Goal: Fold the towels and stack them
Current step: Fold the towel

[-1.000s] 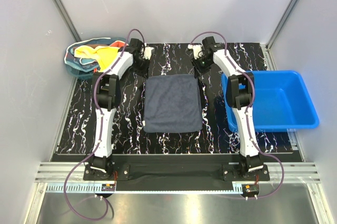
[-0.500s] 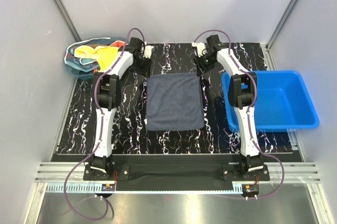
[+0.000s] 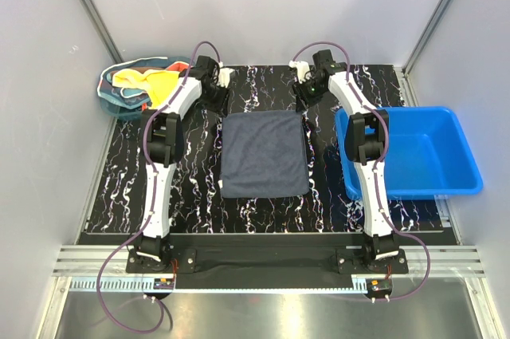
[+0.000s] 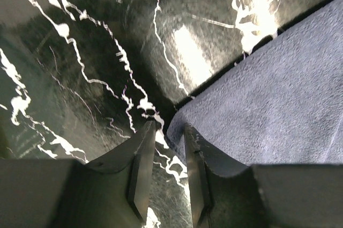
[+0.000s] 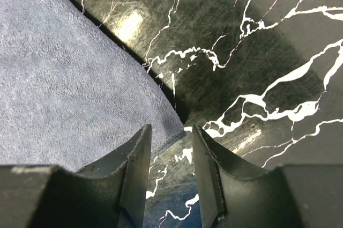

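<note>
- A dark grey-blue towel lies spread flat in the middle of the black, white-veined bench, between the two arms.
- The towel is close to square, a little longer from far edge to near edge. Its sides run roughly in line with the bench.
- The left tool sits low at the towel's far-left corner. Its jaws stand part-way apart and hold nothing. The corner's tip lies just ahead of the gap, touching or nearly touching the inner finger.
- The right tool mirrors it at the far-right corner, jaws open a little wider and empty, with the rounded corner ending just beyond the fingertips.
- From both tools the cloth stretches away toward the near edge, where the arm bases stand. Each arm is nearest its own corner, and neither is better placed than the other.
- A likely next move is a pinch on both far corners and a pull toward the near edge. That depends on each corner sitting squarely inside its gap.
- More towels, yellow and orange-red, sit bunched in a basket at the far left.
- A blue bin stands to the right, well apart from the towel.
</note>
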